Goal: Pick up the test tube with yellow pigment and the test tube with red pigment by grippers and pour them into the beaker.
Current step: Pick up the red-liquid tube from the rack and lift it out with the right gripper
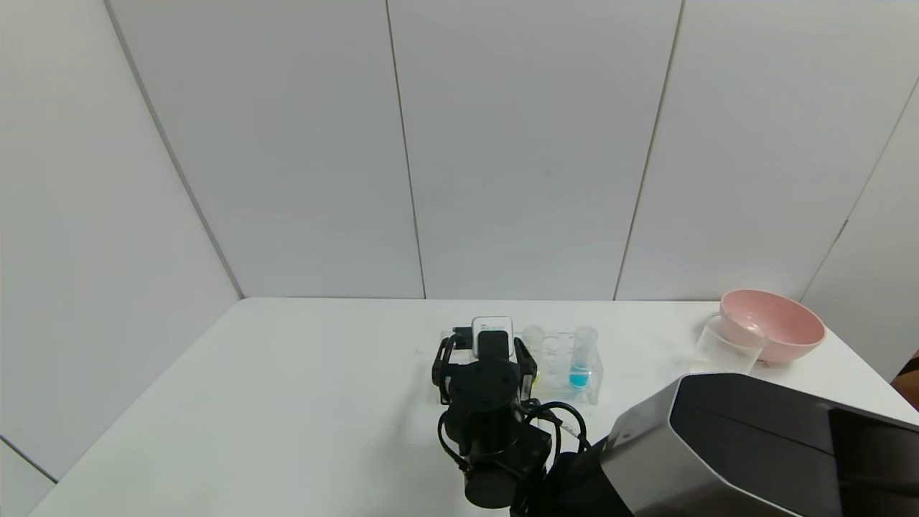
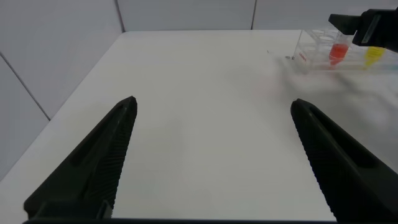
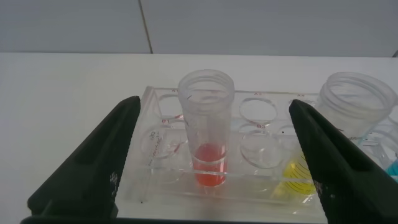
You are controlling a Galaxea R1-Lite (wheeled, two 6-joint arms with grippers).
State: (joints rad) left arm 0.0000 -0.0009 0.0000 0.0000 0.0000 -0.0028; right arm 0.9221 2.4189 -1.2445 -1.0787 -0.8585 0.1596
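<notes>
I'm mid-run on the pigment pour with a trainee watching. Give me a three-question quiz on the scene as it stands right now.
1. True or false: the right gripper is open, with the test tube with red pigment standing in the tube rack between its fingers.
2. Which tube stands nearest the beaker in the head view? A) red B) yellow C) the test tube with blue liquid
3. Fill in: the beaker stands just in front of the ____.

Key: 1 true; 2 C; 3 pink bowl.
</notes>
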